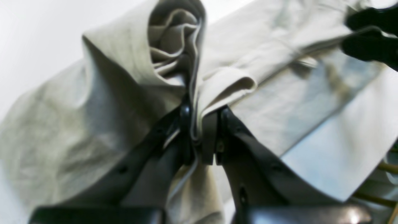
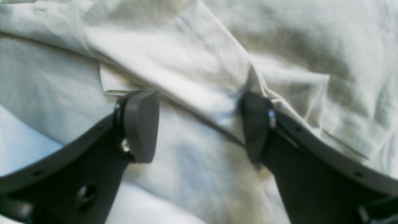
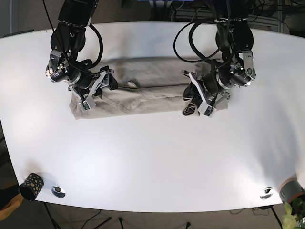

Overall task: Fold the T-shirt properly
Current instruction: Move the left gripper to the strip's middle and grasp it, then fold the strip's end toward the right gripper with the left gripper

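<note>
The white table (image 3: 152, 157) carries the T-shirt (image 3: 143, 90), lying as a long band near the far edge. My left gripper (image 1: 199, 137) has its jaws pressed together on a bunched hem, to carry that end over. My right gripper (image 2: 199, 127) stands spread over a fold edge, not pinching yet.

The beige T-shirt (image 3: 143, 86) is matt, creased woven cloth. The white table (image 3: 152, 157) looks smooth and faintly glossy. The right gripper's grey pads (image 2: 141, 124) look like matt plastic.
</note>
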